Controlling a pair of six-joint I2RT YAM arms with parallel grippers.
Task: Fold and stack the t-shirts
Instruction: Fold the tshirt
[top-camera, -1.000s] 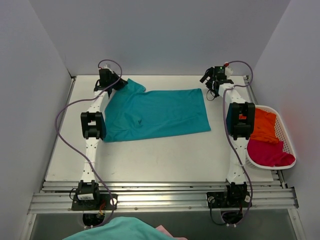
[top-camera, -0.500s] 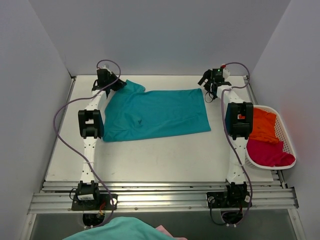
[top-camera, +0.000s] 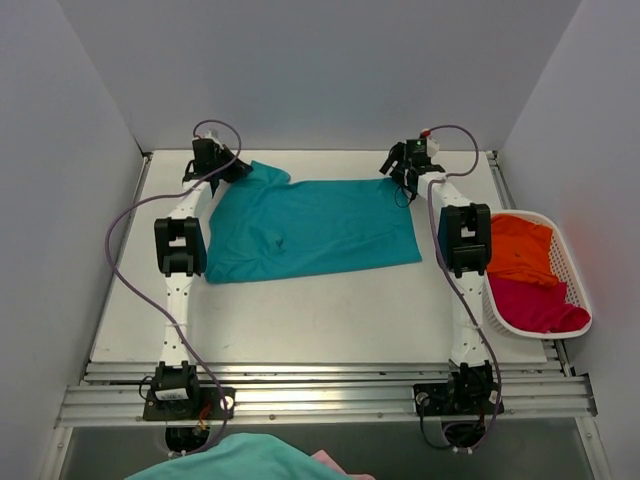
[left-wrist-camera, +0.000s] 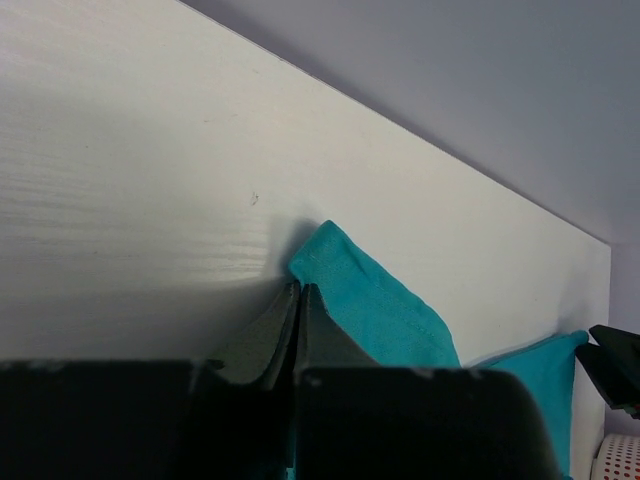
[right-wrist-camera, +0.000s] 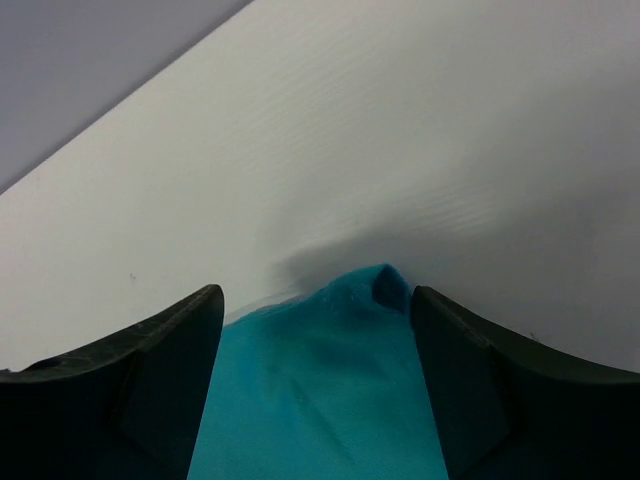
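Left gripper (left-wrist-camera: 298, 300) pinched tight on far-left corner of teal t-shirt (top-camera: 320, 225). Right gripper (right-wrist-camera: 315, 292) spread wide, straddling its far-right corner. Shirt lies flat on table (top-camera: 300, 310), far half, long axis left-right.

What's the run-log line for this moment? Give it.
left gripper: shut on teal t-shirt | right gripper: open astride its corner | orange t-shirt, magenta t-shirt: in basket
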